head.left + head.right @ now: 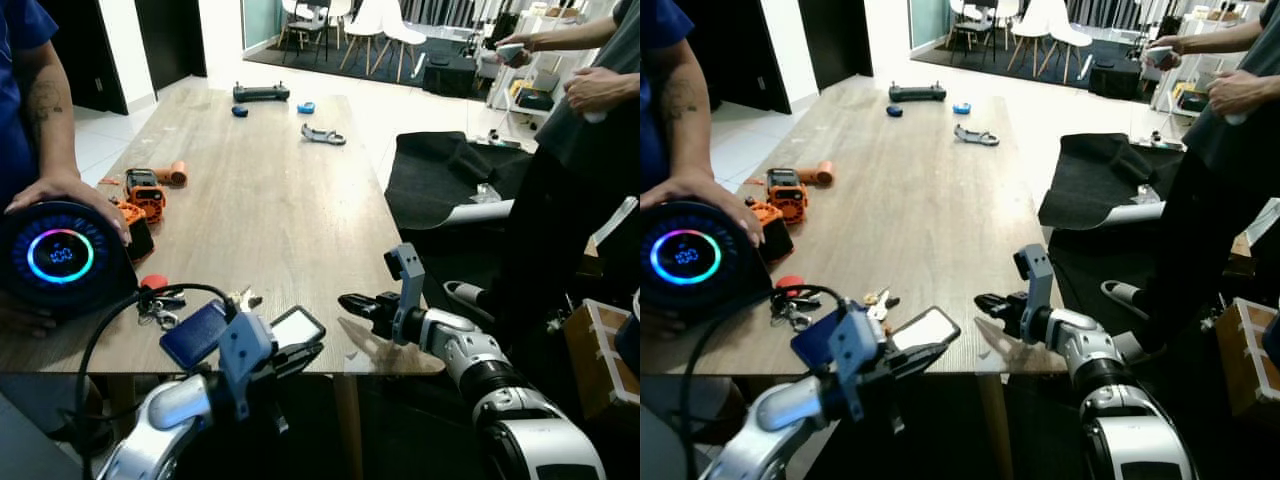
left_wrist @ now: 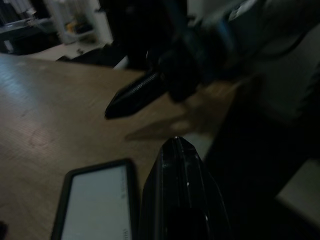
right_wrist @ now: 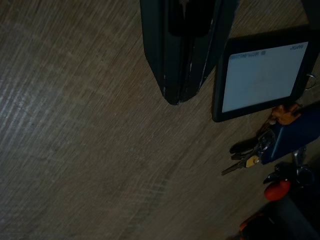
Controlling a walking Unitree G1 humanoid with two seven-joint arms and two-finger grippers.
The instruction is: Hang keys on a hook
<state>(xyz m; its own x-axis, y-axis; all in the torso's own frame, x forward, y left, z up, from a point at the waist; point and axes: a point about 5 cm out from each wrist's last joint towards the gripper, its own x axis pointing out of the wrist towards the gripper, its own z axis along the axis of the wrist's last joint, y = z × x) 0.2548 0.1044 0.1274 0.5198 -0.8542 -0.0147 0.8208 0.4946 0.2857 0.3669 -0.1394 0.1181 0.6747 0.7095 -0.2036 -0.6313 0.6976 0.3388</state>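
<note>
The long pale wooden surface (image 1: 270,210) ran away from the robot, and everything below is placed from the small black-framed device with a pale screen (image 1: 298,327) lying at its near edge. Far to the left of that device a person's hand (image 1: 62,192) rested on a round black unit with a glowing coloured ring (image 1: 58,256), with orange-and-black tools (image 1: 143,196) beyond it. Just left of the device lay a dark blue flat wallet or case (image 1: 195,334). The bunch of metal keys (image 1: 878,302) lay just beyond and left of the device, touching the wallet's far edge, with a red-tipped fob and ring cluster (image 1: 156,296) further left. The left gripper (image 1: 923,356) hovered just in front of the device at the surface edge; its fingers looked pressed together and held nothing. The right gripper (image 3: 176,95) lay low over the wood just to the right of the device, its fingers closed together and empty. No hook could be made out. The keys looked light, hard and loose, likely to splay and slide on the smooth wood and to swing once lifted. The ring or the thick stacked heads seemed the best hold, pinched from above; the thin flat blades would be harder to get fingers under.
</note>
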